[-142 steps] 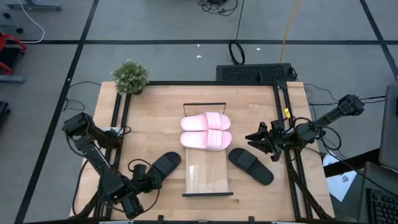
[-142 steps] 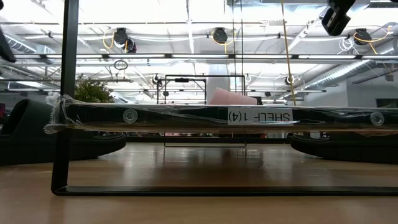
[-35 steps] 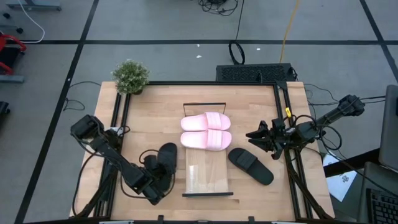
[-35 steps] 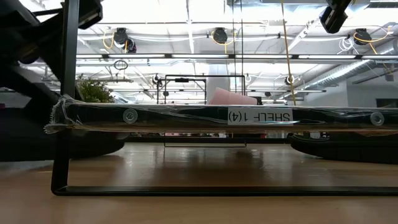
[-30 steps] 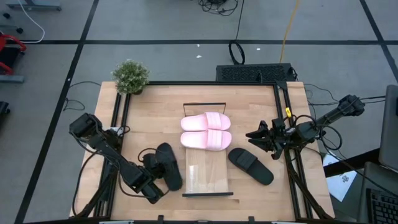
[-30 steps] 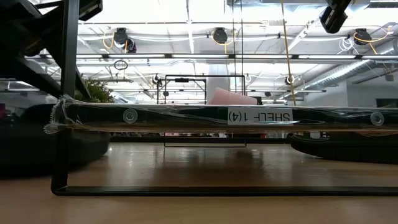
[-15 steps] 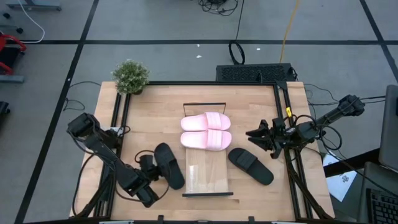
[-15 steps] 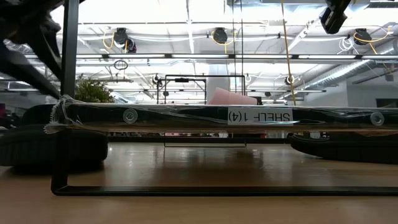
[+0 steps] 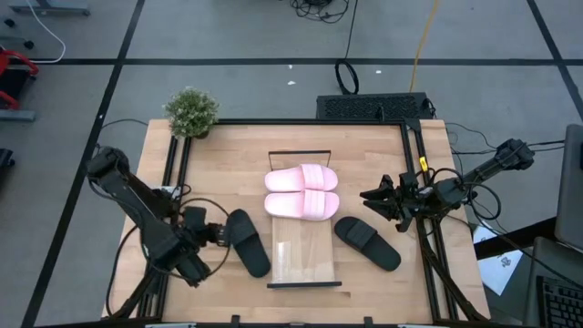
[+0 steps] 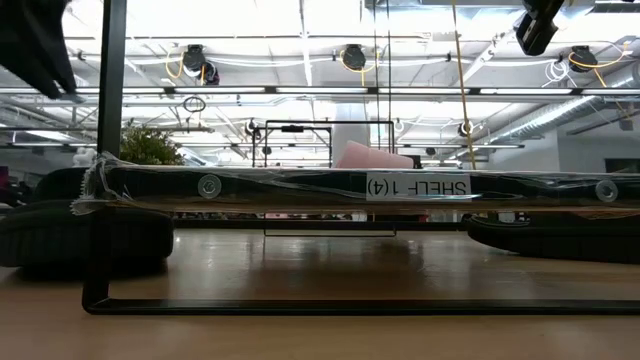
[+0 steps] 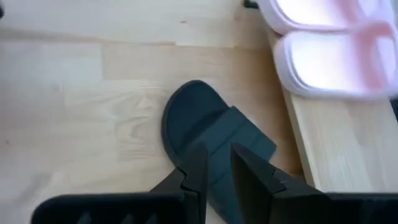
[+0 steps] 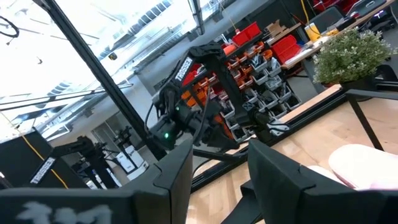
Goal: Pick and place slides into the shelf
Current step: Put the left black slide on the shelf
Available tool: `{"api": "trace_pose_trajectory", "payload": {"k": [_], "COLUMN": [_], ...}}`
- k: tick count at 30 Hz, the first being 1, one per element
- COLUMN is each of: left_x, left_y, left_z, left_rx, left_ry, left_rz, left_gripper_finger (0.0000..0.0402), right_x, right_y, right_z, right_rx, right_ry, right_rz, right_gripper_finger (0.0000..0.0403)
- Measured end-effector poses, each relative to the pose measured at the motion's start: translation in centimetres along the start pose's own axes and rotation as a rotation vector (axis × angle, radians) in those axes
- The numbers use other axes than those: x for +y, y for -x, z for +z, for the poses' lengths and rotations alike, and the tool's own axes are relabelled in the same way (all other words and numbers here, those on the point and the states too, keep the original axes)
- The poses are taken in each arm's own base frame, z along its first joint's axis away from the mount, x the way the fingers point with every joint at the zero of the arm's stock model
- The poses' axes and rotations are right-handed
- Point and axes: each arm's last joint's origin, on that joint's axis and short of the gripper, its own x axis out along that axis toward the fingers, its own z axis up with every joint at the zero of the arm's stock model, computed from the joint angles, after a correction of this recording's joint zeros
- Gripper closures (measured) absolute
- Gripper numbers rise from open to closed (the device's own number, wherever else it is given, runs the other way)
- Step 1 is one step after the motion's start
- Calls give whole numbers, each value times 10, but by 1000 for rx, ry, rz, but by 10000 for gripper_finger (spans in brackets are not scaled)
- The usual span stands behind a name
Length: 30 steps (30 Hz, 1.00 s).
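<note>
Black slide (image 9: 248, 241) on table, just beside shelf (image 9: 305, 264).

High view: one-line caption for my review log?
Two pink slides sit on the shelf; the left claw hovers beside one black slide, the other black slide lies right.

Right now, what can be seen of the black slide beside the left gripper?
The black slide is a matte, foam-looking sandal with one wide strap. It lies flat on the table, sole down and angled, just off the shelf's left edge, apparently not touching it. The left gripper sits at its outer side with narrowly parted fingers, apparently not gripping it.
</note>
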Motion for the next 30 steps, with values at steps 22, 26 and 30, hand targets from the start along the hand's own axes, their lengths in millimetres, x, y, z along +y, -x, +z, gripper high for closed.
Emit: {"api": "trace_pose_trajectory", "payload": {"k": [22,26,30], "left_x": [21,34,43], "left_y": [-46,-60,-69], "left_z": [61,68,72], "left_rx": [306,314,388], "left_ry": [-141,-92,-69], "left_rz": [-278,-380,-441], "left_gripper_finger": [339,339,339], "right_x": [0,1,1], "right_y": [0,0,0], "right_z": [0,1,2], "right_rx": [-4,-14,-19], "right_ry": [7,-1,-5], "right_rz": [-1,5,8], "right_gripper_finger": [261,261,261]}}
